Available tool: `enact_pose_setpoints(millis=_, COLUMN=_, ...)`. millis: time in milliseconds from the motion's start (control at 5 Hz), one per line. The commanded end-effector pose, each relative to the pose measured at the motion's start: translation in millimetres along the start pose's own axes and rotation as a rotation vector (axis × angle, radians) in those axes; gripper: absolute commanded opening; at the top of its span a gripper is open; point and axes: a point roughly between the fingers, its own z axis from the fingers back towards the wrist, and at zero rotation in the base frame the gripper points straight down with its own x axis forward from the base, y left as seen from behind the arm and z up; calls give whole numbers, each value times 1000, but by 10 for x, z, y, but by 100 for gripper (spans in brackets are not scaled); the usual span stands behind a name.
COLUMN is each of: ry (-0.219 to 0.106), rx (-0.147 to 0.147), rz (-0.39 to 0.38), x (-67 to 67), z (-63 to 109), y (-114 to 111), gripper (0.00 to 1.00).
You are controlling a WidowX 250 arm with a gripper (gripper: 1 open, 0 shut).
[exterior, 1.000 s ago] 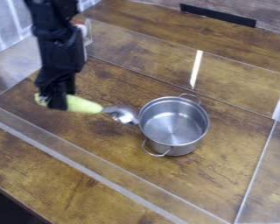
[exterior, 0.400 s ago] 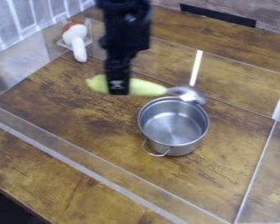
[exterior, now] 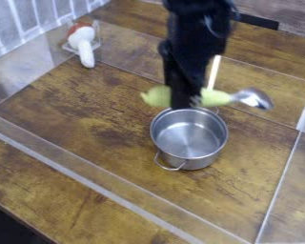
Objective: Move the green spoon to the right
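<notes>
Between the fingers (exterior: 185,97), the green spoon (exterior: 213,96), aloft.

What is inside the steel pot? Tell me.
Nothing can be seen inside the steel pot; its bare metal bottom shows. The gripper holding the green spoon covers part of the far rim, so that edge stays hidden.

My arm (exterior: 197,33) looks matte black all over, a blocky wrist narrowing to slim dark jaws below.

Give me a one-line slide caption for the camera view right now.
Gripper carries the green spoon by its handle above the steel pot, bowl pointing right.
</notes>
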Motion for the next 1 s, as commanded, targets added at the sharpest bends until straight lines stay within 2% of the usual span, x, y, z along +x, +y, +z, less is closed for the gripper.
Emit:
enact_pose_setpoints(millis=0, ry=-55, rx=68, rz=142, x=56, z=122, y=262, gripper=0)
enact_pose_setpoints(millis=200, ry=-50, rx=97, rz=287, x=-6, z=82, y=354, gripper=0)
enact_pose_setpoints(millis=400, ry=-63, rx=101, rz=388, x=-131, z=72, y=536, gripper=0)
enact_pose_setpoints(millis=600, ry=-107, rx=84, rz=495, x=-175, z=30, y=562, gripper=0)
enact_pose_setpoints(millis=800, ry=-125, rx=62, rz=598, x=-236, z=-19, y=571, gripper=0)
